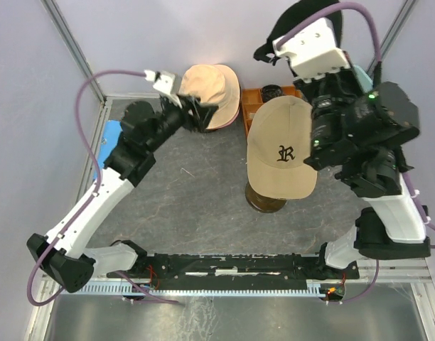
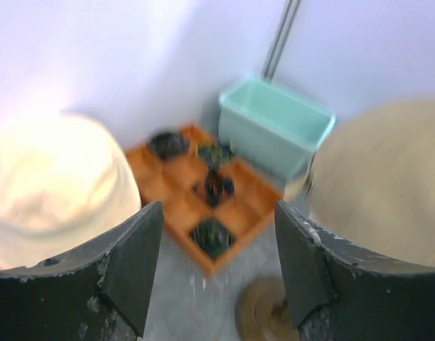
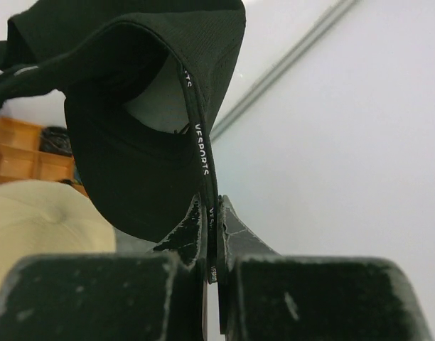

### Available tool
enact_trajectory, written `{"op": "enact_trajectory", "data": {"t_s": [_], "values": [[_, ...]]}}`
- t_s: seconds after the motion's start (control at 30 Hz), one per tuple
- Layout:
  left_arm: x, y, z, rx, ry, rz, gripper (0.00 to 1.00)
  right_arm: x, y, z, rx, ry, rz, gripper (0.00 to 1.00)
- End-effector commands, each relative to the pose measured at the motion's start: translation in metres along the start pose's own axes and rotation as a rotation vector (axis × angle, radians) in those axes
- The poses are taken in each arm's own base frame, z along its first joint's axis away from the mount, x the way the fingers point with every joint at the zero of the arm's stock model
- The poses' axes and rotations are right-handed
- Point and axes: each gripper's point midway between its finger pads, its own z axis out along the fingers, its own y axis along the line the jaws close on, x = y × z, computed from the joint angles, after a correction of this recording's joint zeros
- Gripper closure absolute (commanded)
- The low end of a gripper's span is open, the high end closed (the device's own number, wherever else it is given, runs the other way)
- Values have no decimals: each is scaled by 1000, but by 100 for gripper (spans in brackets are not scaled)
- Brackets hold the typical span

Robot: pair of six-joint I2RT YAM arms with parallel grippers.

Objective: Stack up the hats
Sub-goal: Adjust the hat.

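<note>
Stack judged partly done. The plain beige hat (image 1: 212, 89) is seen at the far edge of the desk (image 1: 189, 192), resting over what looks like a pink hat (image 1: 230, 119) (only a thin pink rim shows beneath, so not certain). The tan cap (image 1: 280, 145) with the black emblem is set on top of a brown stand (image 1: 266, 201) mid-desk, apart from the beige one. The black cap (image 3: 132, 92) is held up in the air at the far right, not placed on anything. An orange tray (image 1: 264, 96) and a teal tub (image 2: 274, 124) are noted at the far side, no hats in them. Four hats are thus counted in three places. Left to do, as judged: the black cap to be put down on a pile, and the separate piles to be brought into one.

The right fingers (image 3: 232, 238) are clenched on the black cap's edge band. The cap rises above the fingertips with its hollow turned toward the wrist camera, and the tan cap is seen lower left in that view. The left fingers (image 2: 132, 270) are released and spread wide, with nothing between them. The beige hat lies just outside the left-hand finger, and the tan cap lies beyond the other one. In the overhead view the left fingers are found close against the beige hat's near-left side; contact cannot be told, the wrist view being blurred
</note>
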Motion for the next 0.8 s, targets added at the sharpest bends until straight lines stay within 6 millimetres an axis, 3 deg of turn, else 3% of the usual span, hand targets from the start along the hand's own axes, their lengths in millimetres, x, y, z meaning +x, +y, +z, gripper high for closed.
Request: {"op": "enact_trajectory", "data": {"t_s": [0.0, 0.17, 0.3, 0.53, 0.77], "values": [[-100, -12, 4, 2, -158, 109, 27, -34, 50, 3, -95, -120, -13, 100], [-167, -30, 6, 50, -267, 182, 20, -49, 72, 1, -140, -172, 11, 100], [-191, -37, 0, 61, -298, 225, 16, -54, 81, 1, -156, -188, 28, 100], [-182, -38, -13, 66, -276, 201, 4, -59, 89, 2, -155, -192, 25, 100], [-177, -22, -64, -37, -289, 353, 1, -61, 95, 19, -119, -179, 39, 100]]}}
